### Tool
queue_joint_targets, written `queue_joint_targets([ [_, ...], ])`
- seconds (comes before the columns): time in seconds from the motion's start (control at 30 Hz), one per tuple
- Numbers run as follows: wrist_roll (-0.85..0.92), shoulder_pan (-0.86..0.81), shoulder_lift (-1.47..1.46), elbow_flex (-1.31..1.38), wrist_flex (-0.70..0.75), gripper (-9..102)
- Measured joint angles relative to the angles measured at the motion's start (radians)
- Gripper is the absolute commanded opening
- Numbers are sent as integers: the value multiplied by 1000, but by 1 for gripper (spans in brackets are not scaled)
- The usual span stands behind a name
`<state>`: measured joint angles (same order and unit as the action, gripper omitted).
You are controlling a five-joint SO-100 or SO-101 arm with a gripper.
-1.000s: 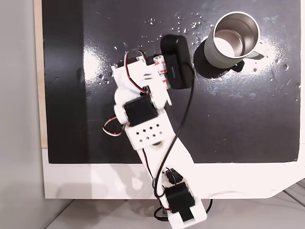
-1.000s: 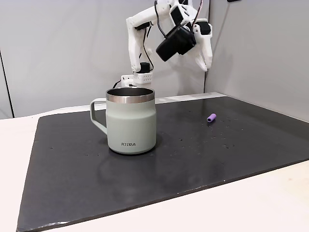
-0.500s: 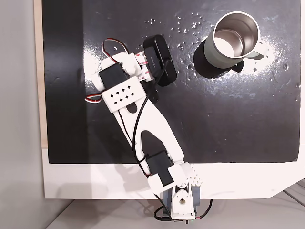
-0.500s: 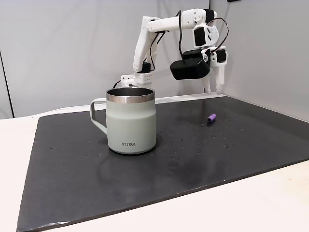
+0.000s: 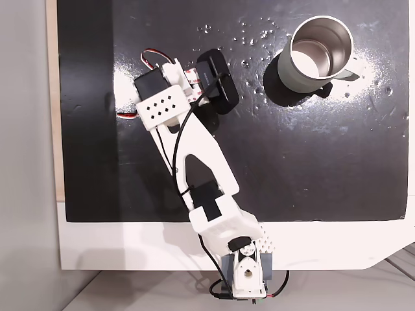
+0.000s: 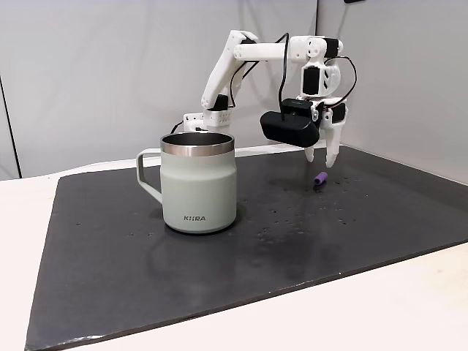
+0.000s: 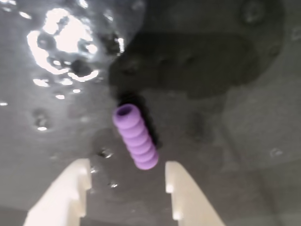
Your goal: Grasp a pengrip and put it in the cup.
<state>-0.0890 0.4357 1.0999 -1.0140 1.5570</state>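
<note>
One target, one obstacle-free path:
tabletop (image 6: 110,241): black mat, water droplets, glare.
cup (image 6: 198,183): steel mug, open top, well left of the target in the side fixed view; nothing between.
jaws (image 7: 127,181): open, empty, poised over the target.
pengrip (image 7: 135,136): lies flat on mat, far right; likely light, soft, may roll. Pinch mid-length across the ribs.

Black mat (image 6: 219,270) on white table (image 6: 409,307); cup (image 6: 198,183), pengrip (image 6: 320,178) on mat.
</note>
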Motion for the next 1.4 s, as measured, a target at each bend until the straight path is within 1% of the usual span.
queue_joint_targets([
  [0.4, 31, 8, -153, 95, 28, 13],
  [0.47, 37, 8, -175, 109, 32, 11],
  [0.6, 40, 14, -201, 118, 32, 1],
  [0.63, 44, 14, -206, 123, 32, 0],
  [0.9, 46, 14, -212, 124, 32, 0],
  [1.07, 46, 14, -212, 212, 91, 0],
  [1.23, 32, -11, -51, 236, 103, 0],
  [1.4, 29, -78, 163, 206, 95, 0],
])
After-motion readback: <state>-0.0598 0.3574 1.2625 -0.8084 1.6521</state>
